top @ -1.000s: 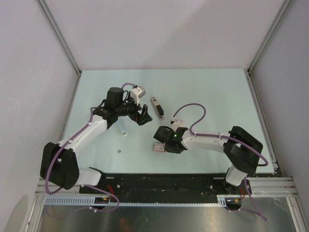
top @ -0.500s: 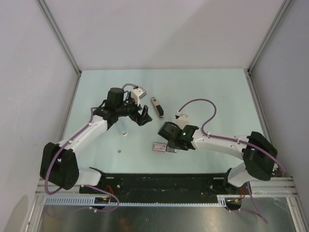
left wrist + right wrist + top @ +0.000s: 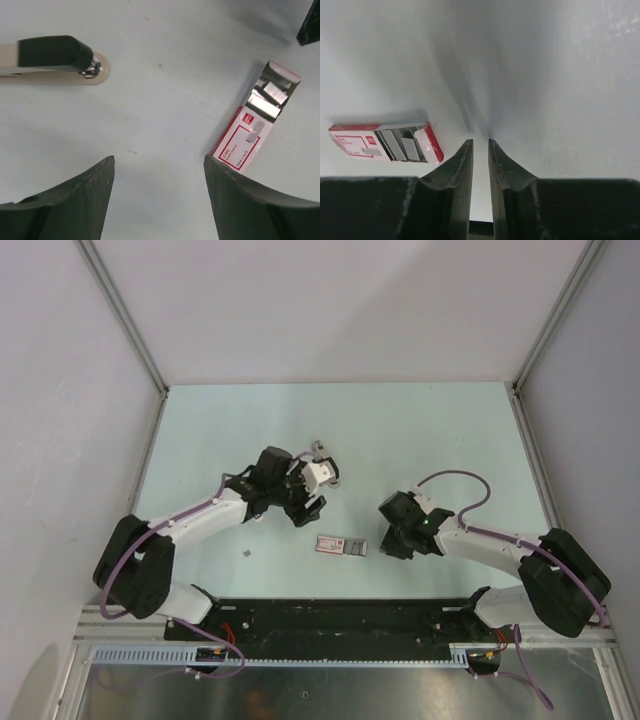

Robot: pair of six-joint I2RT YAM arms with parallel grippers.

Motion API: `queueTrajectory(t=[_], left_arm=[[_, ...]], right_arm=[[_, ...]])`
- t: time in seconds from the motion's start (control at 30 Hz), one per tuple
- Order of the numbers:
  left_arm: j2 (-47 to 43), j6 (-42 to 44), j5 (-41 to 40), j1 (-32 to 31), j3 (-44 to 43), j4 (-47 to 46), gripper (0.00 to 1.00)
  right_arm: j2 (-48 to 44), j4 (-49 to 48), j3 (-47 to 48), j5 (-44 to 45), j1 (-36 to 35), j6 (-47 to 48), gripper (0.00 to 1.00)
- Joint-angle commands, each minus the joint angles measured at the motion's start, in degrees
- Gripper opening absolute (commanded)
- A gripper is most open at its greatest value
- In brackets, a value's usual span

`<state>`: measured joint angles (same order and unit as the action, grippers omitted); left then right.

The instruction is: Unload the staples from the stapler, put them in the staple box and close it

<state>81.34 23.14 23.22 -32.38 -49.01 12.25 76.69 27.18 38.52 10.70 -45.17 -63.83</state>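
Stapler (image 3: 52, 59) cut by left edge

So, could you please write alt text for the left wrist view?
Two open dark fingers of the left gripper hover over a pale table. A stapler lies at upper left, and an opened red-and-white staple box lies at right.

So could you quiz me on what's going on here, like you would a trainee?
1. True or false: the right pincer is gripping the staple box.
2. In the left wrist view, the stapler lies: A) between the fingers of the left pincer; B) beyond them, untouched; C) inside the box.
3. Fill in: the box's end flap is ____.

Key: 1 false, the box lies apart from it; 2 B; 3 open.
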Motion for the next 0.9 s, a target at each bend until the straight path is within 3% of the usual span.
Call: queueTrajectory(t=[0.0,0.47,0.87], left_arm=[[2.35,9.29,-4.57,-2.29,1.56,0.15,0.76],[7.42,13.28,-11.13,-8.05,4.04,0.22,0.77],[9.36,12.88,-12.71,-11.7,3.5,0.15,0.77]], right_arm=[[-2.56,-12.78,-4.5,-11.8,2.65,-0.69,0.24],[-4.18,-28.09,-13.95,-20.41,6.33,-4.99,0.28],[-4.12,-30.35,-15.32,-20.1,6.66,-5.31,0.22]])
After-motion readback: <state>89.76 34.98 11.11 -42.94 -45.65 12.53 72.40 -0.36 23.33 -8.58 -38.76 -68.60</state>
